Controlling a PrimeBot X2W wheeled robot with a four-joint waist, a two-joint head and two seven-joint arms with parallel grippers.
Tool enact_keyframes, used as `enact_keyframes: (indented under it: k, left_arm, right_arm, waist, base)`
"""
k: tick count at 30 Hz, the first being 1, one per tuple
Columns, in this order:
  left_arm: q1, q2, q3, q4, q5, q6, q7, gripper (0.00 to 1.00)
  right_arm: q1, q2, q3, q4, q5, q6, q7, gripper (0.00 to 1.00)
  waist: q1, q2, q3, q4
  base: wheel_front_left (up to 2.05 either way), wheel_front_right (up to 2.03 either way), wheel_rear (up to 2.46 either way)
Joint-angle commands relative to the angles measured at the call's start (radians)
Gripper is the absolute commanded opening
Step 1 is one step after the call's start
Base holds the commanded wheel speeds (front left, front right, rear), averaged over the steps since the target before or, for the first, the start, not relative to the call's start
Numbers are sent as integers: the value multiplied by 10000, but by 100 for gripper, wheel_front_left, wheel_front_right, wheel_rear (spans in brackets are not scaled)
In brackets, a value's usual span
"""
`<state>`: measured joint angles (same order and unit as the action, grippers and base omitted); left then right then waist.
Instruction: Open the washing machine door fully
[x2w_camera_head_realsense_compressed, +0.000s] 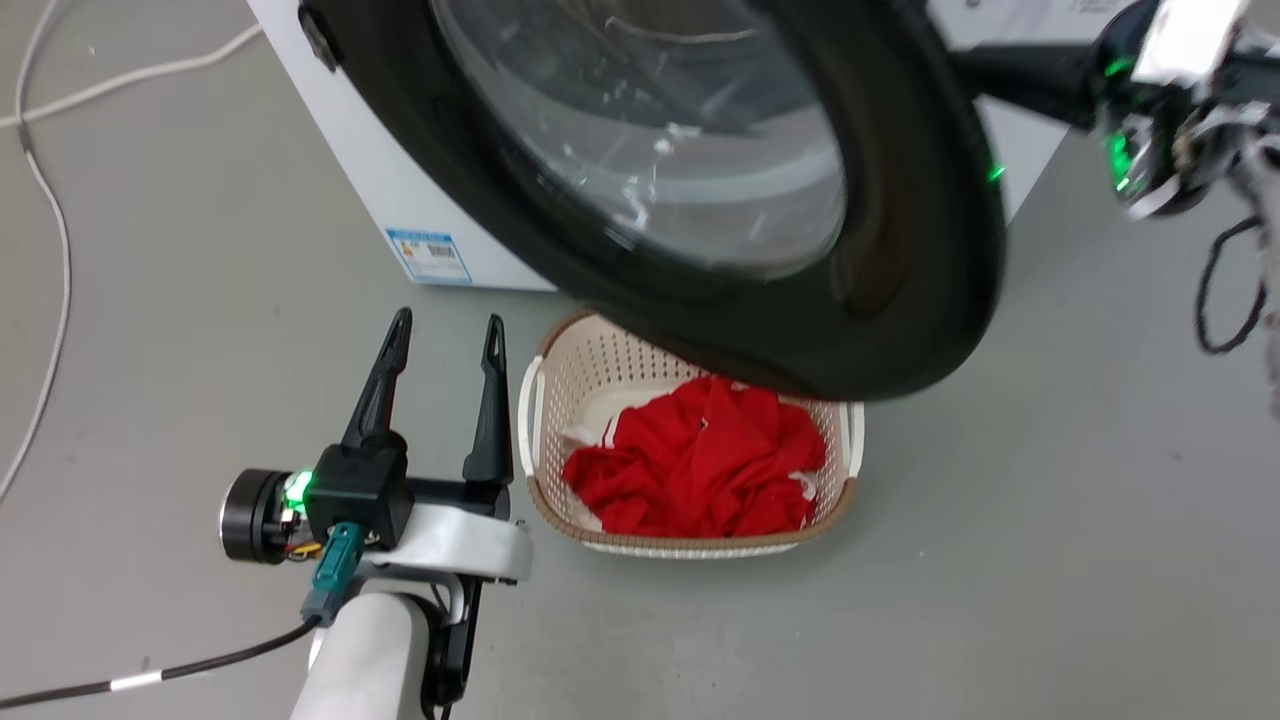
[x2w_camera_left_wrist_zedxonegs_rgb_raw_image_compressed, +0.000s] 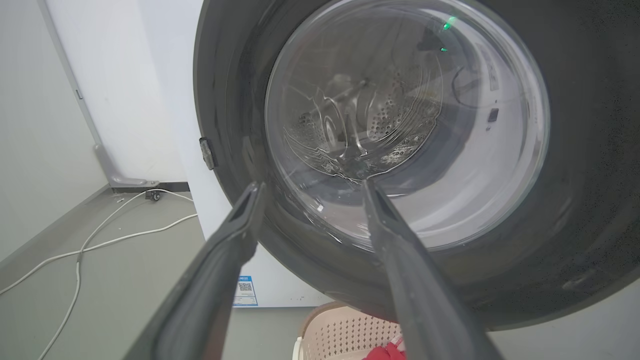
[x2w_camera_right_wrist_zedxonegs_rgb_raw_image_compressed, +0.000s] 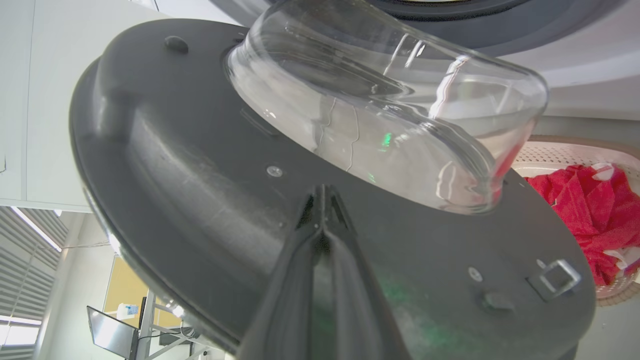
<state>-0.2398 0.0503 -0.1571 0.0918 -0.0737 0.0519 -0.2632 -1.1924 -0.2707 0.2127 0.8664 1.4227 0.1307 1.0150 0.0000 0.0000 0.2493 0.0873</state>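
In front of the washing machine (x2w_camera_head_realsense_compressed: 400, 180): the washing machine door (x2w_camera_head_realsense_compressed: 900, 250) is found swung partway out from the white cabinet, with its lower rim hanging above the laundry basket (x2w_camera_head_realsense_compressed: 560, 400).
Right gripper (x2w_camera_right_wrist_zedxonegs_rgb_raw_image_compressed: 320, 192): the two fingers are pressed together with nothing between them. Their tips are set against the door's dark inner face, just beside the glass bowl (x2w_camera_right_wrist_zedxonegs_rgb_raw_image_compressed: 390, 115).
Left gripper (x2w_camera_head_realsense_compressed: 447, 320): the fingers are spread wide and nothing is held. It is kept up at the door's height, apart from the door.
Step in hand: an outward push on the inner face is judged to be under way, and full opening is not yet reached.
Doing it well: the push is best kept square to the panel and carried along the door's arc. The tips should be kept on the plastic and off the curved glass, where slipping seems likely. More leverage would be gained nearer the metal latch loop (x2w_camera_right_wrist_zedxonegs_rgb_raw_image_compressed: 555, 277).
Surroundings: red cloth (x2w_camera_head_realsense_compressed: 700, 460) is piled in the basket, a white cable (x2w_camera_head_realsense_compressed: 50, 250) is trailed across the floor, and a blue label (x2w_camera_head_realsense_compressed: 430, 255) is stuck low on the cabinet.
In the way: the basket lies under the door's sweep, and the clearance cannot be told for certain. The left gripper may lie in the path of a full swing.
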Motion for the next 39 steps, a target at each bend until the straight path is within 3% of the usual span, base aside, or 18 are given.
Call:
enact_keyframes:
  k: [1,17,27,31,39]
  left_arm:
    - [127,-2,36,13,52,-66,-22,100]
    - [886,2,209,327,164,-367,-22,100]
    - [829,0,141,386,46,-286,-22,100]
    - [857,0,123,405,10,-258,-22,100]
    - [1058,-2,286,324,2,-180,-22,100]
  right_arm:
    - [255,164,60,-142,55,0,96,0]
    - [2349,1712,620,-1587,132,0,482,0]
    - [3052,2142,849,-2360,567,0,571,0]
    - [3453,2139,489,-2899,773,0,-34,0]
    - [5013,1726,-1399,-4392,1358,0,-2156,0]
  waist:
    - [0,0,-391,-80]
    - [0,0,-1546,195]
    - [0,0,-1566,181]
    - [0,0,-1631,97]
    - [0,0,-1719,-319]
  base:
    - [0,0,0]
    - [0,0,0]
    - [0,0,0]
    - [0,0,0]
    - [0,0,0]
